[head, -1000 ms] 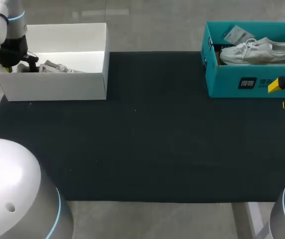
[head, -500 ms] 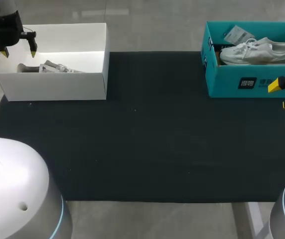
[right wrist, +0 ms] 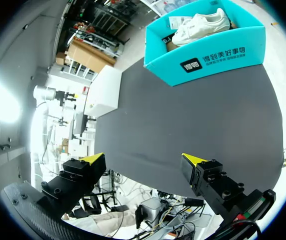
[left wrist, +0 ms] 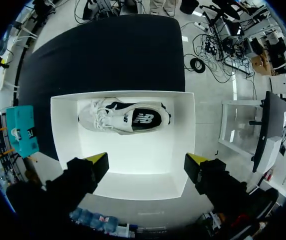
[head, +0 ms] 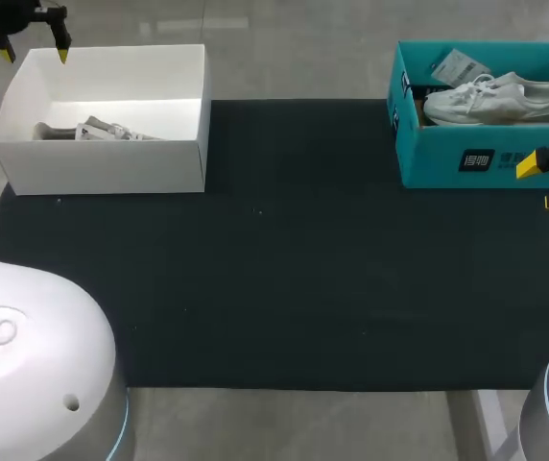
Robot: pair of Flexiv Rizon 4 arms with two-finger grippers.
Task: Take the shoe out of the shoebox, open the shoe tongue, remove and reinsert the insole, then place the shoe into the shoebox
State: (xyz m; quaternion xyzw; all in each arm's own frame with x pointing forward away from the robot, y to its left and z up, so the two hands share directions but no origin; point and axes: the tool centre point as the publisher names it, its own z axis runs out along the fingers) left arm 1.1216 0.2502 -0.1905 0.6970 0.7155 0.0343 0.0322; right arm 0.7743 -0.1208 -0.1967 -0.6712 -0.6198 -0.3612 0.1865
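Note:
A white shoebox (head: 102,158) stands at the table's back left with a white and black sneaker (left wrist: 124,116) standing upright inside. My left gripper (head: 34,54) hangs above the box's far left corner, open and empty; in the left wrist view the left gripper (left wrist: 147,162) looks straight down into the box. At the back right a teal shoebox (head: 486,158) holds a white sneaker (head: 495,99). My right gripper (head: 546,183) stays open and empty in front of the teal box, near the table's right edge, and the right gripper (right wrist: 143,160) shows wide yellow tips.
A black mat (head: 274,269) covers the table between the two boxes. A paper tag (head: 457,67) lies in the teal box behind the white sneaker. The teal box (left wrist: 23,130) shows far off in the left wrist view.
My left gripper has lifted out of the white box, up and toward the far side, leaving the sneaker inside. The right arm has not moved.

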